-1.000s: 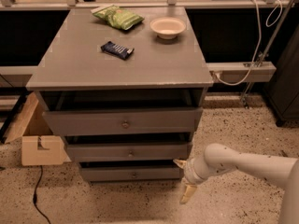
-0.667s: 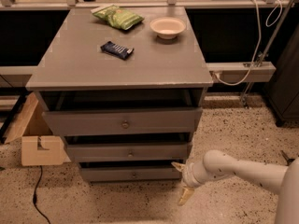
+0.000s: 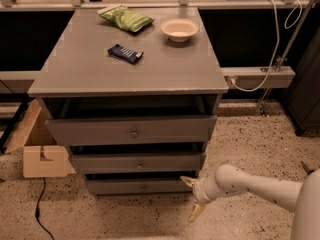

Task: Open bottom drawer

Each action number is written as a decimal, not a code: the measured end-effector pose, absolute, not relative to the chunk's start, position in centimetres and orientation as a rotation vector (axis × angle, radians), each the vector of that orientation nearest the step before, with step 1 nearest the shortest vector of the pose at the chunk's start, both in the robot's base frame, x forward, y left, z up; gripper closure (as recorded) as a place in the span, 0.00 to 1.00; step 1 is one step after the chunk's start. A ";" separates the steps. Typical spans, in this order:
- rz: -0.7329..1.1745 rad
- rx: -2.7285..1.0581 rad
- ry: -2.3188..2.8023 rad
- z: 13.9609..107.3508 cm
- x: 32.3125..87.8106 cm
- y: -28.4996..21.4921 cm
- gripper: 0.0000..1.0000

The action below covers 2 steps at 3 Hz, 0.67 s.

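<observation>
The grey cabinet has three drawers. The bottom drawer point(image 3: 125, 186) has the slimmest front and a small round knob point(image 3: 143, 187); it stands out slightly less than the two above it. My gripper point(image 3: 193, 197) is low by the floor, at the right end of the bottom drawer's front. Its two pale fingers are spread open and empty; the upper fingertip point(image 3: 188, 181) is at the drawer's right corner and the lower one point(image 3: 195, 213) points down at the floor. The white arm point(image 3: 250, 183) comes in from the right.
The middle drawer point(image 3: 137, 163) and top drawer point(image 3: 132, 130) are both pulled partly out. On the cabinet top point(image 3: 165, 69) lie a green snack bag point(image 3: 126, 18), a dark bar point(image 3: 125, 53) and a white bowl point(image 3: 179, 29). A cardboard box point(image 3: 42, 156) stands at the left, with a cable point(image 3: 39, 214) on the floor.
My gripper has shifted a little to the left and lower, closer to the bottom drawer's right end. The drawers have not moved.
</observation>
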<state>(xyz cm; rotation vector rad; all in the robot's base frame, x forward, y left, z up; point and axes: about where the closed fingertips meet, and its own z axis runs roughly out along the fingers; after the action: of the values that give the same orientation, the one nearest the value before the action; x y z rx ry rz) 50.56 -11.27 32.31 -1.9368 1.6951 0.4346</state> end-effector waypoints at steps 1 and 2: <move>0.427 -1.988 1.604 29.1 50.9 -9.4 0.00; 0.410 -2.034 1.554 26.2 51.5 -7.8 0.00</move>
<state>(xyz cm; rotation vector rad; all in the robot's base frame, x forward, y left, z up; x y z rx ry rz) 51.49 -7.83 26.24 -2.0339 1.5541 0.4098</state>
